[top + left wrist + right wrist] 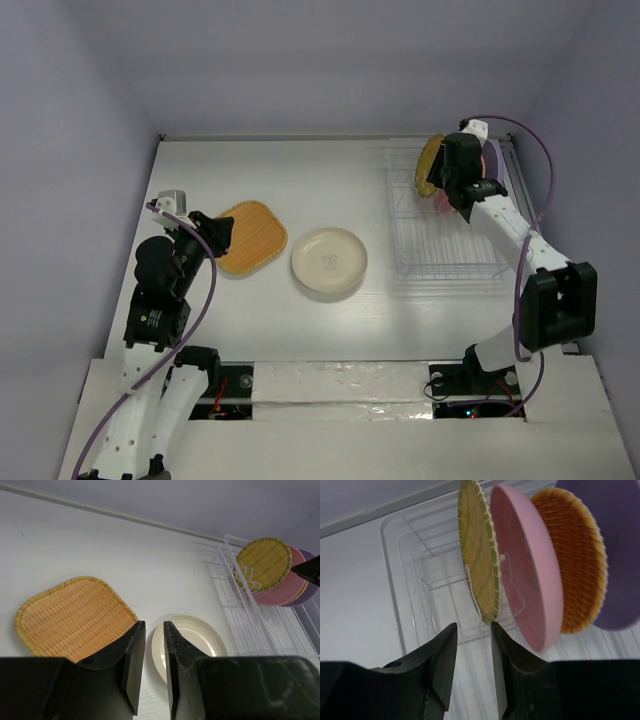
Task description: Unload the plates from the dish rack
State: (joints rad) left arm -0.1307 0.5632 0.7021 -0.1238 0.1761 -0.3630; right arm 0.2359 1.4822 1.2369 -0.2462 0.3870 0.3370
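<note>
The white wire dish rack [450, 240] stands at the right. At its far end several plates stand on edge: a yellowish woven plate [477, 550], a pink one [527, 570], an orange woven one [575, 555] and a purple one [615, 540]. My right gripper [474, 626] is open and empty, and its right fingertip is just under the yellowish plate's lower rim. A tan-orange rounded-square plate [250, 236] and a round cream plate [329, 262] lie flat on the table. My left gripper [154, 630] hovers at the tan-orange plate's left edge, its jaws a little apart and empty.
Grey walls close in the white table on the left, back and right. The rack's near slots [450, 255] hold nothing. The rack also shows in the left wrist view [250, 625], with the standing plates at its far end.
</note>
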